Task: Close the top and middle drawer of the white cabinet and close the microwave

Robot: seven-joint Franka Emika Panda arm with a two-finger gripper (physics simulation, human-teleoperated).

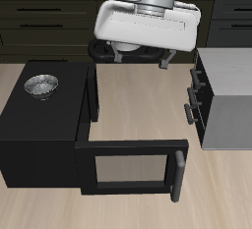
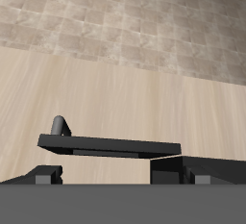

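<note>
The microwave (image 1: 44, 135) is seen at the exterior view's lower left, its door (image 1: 128, 169) swung wide open toward the bottom centre. The white cabinet (image 1: 228, 97) stands at the right edge, its drawers (image 1: 197, 95) closed. Above, the gripper (image 1: 141, 58) is held at top centre, jaws apart and empty.

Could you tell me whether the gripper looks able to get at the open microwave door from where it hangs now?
Probably yes: the gripper hangs over bare tabletop, and nothing stands between it and the microwave door, swung wide open toward the front.
</note>
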